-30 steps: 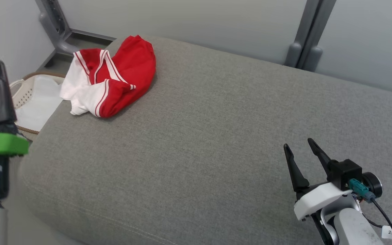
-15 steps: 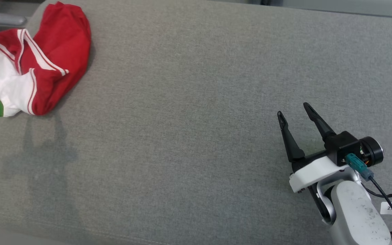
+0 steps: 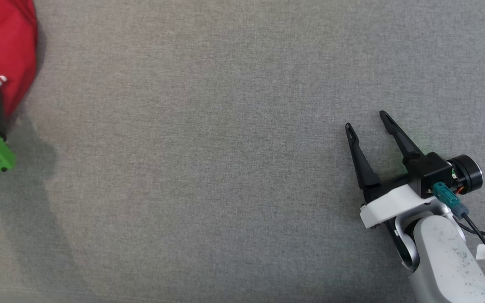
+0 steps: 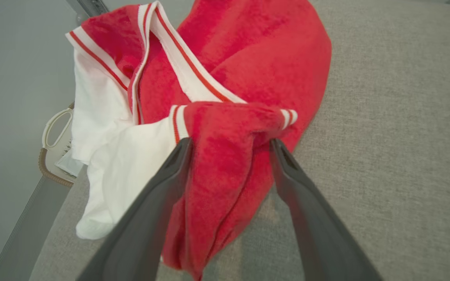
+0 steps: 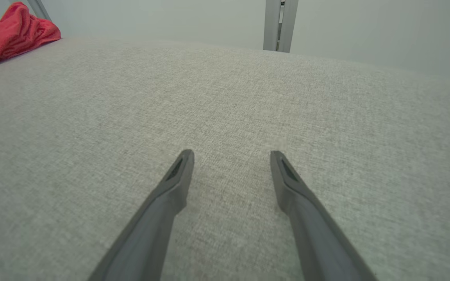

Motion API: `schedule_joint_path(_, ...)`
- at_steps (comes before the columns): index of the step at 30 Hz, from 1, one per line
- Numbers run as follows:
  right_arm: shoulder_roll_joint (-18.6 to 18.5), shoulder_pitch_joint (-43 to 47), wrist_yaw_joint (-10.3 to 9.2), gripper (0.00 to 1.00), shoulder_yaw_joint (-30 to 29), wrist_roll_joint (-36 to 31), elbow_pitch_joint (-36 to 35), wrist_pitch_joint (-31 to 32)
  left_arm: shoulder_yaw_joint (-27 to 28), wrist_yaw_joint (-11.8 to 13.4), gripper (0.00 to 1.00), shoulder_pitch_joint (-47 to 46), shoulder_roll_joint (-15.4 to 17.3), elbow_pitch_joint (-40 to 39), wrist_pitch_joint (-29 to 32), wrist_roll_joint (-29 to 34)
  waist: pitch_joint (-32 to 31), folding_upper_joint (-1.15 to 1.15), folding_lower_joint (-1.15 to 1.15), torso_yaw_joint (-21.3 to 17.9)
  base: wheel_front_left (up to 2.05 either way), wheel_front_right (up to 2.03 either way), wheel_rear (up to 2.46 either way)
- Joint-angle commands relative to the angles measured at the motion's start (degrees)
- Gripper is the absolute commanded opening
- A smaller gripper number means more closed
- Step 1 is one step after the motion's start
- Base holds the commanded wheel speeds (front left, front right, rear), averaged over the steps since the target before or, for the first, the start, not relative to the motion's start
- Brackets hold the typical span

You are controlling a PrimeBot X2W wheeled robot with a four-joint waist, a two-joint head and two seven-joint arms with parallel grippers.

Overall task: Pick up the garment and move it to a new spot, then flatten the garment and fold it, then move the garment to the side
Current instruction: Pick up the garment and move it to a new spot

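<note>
Left wrist view: L claw [image 4: 229, 143] apart astride crumpled fuzzy red/white garment [image 4: 248, 58]; R claw [image 3: 365, 119] apart.

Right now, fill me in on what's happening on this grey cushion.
The robot is going for the red-and-white garment, which lies crumpled at the left end of the grey cushion. Its left gripper is at the heap, with open fingers either side of a red fold, not closed on it. The right gripper is open too, over bare cushion well away from the garment. Nothing is lifted yet, so the move, flattening and folding are all ahead.
</note>
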Motion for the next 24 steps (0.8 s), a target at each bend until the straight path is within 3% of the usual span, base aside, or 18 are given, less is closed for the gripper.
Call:
schedule_joint_path(1, -0.3, -0.5, -0.09, 1.00, -0.1, -0.3, -0.4, 0.3, -0.1, -0.1, 1.00, -1.4, 0.9, 1.4, -0.9, 0.4, 1.4, 0.00, 0.00, -0.7, 0.00, 0.00, 0.00)
schedule_joint_path(4, -0.3, -0.6, -0.09, 1.00, -0.6, -0.7, -0.8, 0.6, 0.5, -0.1, 1.00, -3.0, 0.8, 4.6, -3.1, -0.2, 2.0, 0.00, 0.00, -0.7, 0.00, 0.00, 0.00)
schedule_joint_path(5, -0.3, -0.5, -0.09, 1.00, -0.7, -0.8, -0.9, 0.7, 0.8, -0.1, 0.95, -3.5, 0.7, 5.5, -3.8, -0.4, 2.2, 0.00, 0.00, -0.7, 0.00, 0.00, 0.00)
schedule_joint_path(7, -0.3, -0.5, -0.09, 1.00, -0.9, -1.0, -1.0, 0.8, 1.2, 0.1, 0.39, -4.6, 0.6, 7.4, -5.8, -0.5, 2.4, 0.00, 0.00, -0.6, 0.00, 0.00, 0.00)
schedule_joint_path(8, -0.3, -0.4, -0.09, 1.00, -1.0, -1.1, -1.0, 0.8, 1.2, 0.2, 0.03, -5.0, 0.4, 8.1, -6.5, -0.5, 2.4, 0.00, 0.00, -0.6, 0.00, 0.00, 0.00)
schedule_joint_path(16, -0.3, 0.0, -0.09, 1.00, -0.1, 0.2, 1.0, -0.2, 0.7, 0.0, 0.00, -7.9, 0.6, 11.7, -10.9, -0.5, -0.8, 0.00, 0.00, -1.0, 0.00, 0.00, 0.00)
schedule_joint_path(24, -0.3, 0.9, -0.09, 1.00, 0.7, 4.2, 5.7, -2.3, -3.9, -0.1, 0.00, -11.0, 4.0, 7.6, -11.5, 1.4, -8.6, 0.00, 0.00, -3.5, 0.00, 0.00, 0.00)
